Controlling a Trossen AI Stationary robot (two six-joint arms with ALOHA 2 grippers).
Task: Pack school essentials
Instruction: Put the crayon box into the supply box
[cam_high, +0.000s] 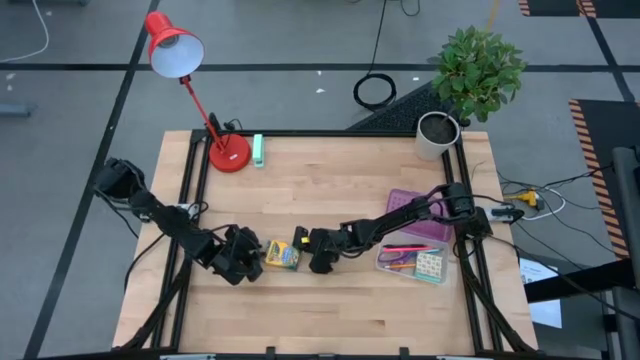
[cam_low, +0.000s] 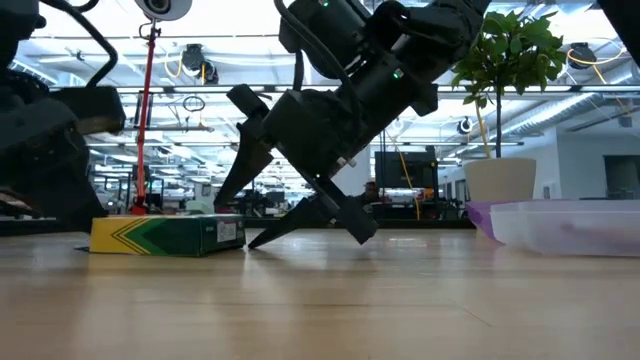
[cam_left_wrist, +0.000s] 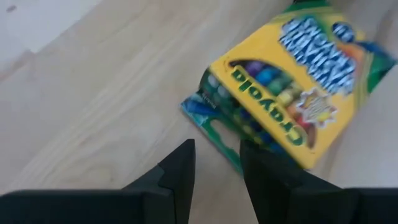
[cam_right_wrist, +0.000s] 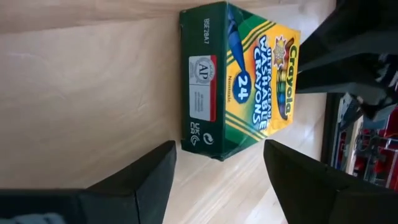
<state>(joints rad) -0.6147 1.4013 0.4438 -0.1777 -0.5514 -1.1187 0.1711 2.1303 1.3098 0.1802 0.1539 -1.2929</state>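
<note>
Here, a yellow-green crayon box (cam_high: 282, 255) flat on the table (cam_high: 330, 310).

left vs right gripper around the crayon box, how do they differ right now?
Left gripper sits on the crayon box's left side with fingers close together; right gripper sits on its right side with fingers spread wide. In the low view the right gripper tilts, fingertips at the table near the box. Shared: neither holds the box, which lies flat on the table.

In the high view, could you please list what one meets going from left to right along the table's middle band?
left gripper → crayon box → right gripper → purple tray
</note>
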